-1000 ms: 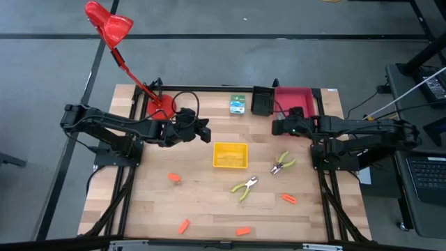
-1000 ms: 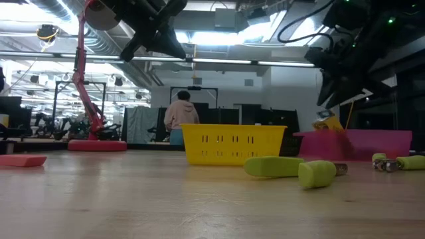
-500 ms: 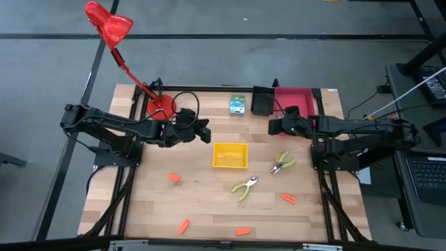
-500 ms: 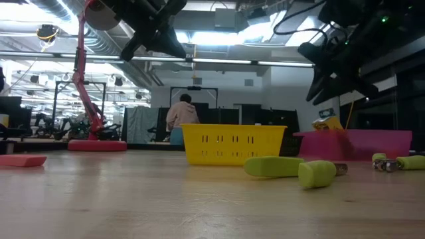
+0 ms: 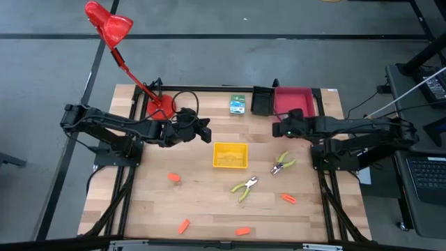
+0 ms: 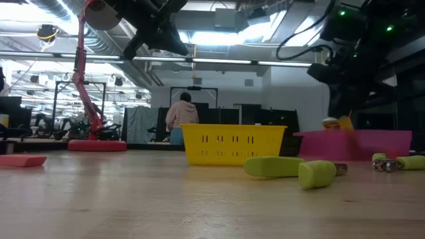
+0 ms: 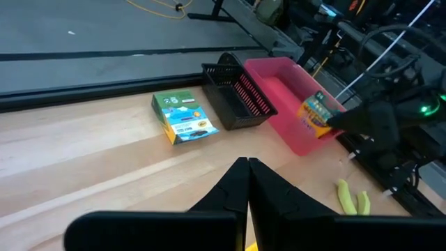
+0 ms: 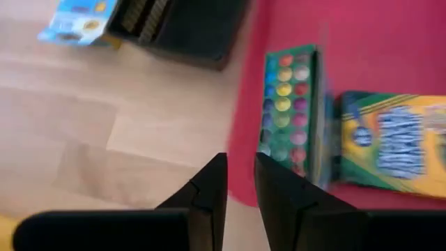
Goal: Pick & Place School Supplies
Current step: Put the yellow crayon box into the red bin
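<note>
While the left claw (image 5: 206,132) hangs above the bench (image 5: 209,202) with its fingers pressed together, near the red lamp base (image 5: 160,107), the right claw (image 5: 279,127) hovers by the front edge of the red tray (image 5: 293,99), its fingers a narrow gap apart and holding nothing. Inside that tray lie a paint-set box (image 8: 287,104) and a crayon box (image 8: 390,143). A third printed box (image 5: 238,104) lies flat on the bench just beside the black bin (image 5: 262,101). Two green-handled tools (image 5: 282,163) (image 5: 244,187) lie right of the yellow basket (image 5: 230,155). Orange pieces (image 5: 174,178) (image 5: 288,199) (image 5: 183,226) (image 5: 242,231) are scattered toward the near edge.
</note>
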You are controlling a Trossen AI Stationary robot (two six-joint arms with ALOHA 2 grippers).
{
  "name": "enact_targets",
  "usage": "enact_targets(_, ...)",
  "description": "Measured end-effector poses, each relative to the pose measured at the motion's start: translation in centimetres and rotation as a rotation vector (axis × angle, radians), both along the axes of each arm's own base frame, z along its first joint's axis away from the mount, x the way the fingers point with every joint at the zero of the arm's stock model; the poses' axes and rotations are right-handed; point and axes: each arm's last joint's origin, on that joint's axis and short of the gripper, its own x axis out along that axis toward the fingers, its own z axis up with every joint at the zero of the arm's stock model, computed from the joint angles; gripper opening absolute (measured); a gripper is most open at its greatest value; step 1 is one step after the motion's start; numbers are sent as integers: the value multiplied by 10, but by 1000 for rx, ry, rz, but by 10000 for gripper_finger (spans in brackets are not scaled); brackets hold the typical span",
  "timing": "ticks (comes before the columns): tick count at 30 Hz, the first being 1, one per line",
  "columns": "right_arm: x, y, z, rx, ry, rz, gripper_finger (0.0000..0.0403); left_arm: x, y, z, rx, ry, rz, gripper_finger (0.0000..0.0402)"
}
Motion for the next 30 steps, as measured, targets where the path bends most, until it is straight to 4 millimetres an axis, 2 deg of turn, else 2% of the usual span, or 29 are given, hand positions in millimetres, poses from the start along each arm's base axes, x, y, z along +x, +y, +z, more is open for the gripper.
enact_targets(5, -22, 2, 12, -42, -30, -71, 76, 0, 0, 0, -1, 0, -2, 2)
enact_targets(10, -47, 5, 16, -14, 38, -138, 76, 0, 0, 0, -1, 1, -1, 2)
enact_targets(14, -50, 7, 23, -37, -37, -121, 76, 0, 0, 0, -1, 1, -1, 2)
enact_targets(18, -37, 7, 43, -120, -194, -48, 76, 0, 0, 0, 1, 1, 1, 2)
enact_targets(23, -8, 2, 67, -230, -325, 91, 76, 0, 2, 0, 9, 1, 18, 2)
enact_targets(30, 33, -15, 65, -129, -414, 364, 76, 1, 19, -1, -56, 7, -28, 4)
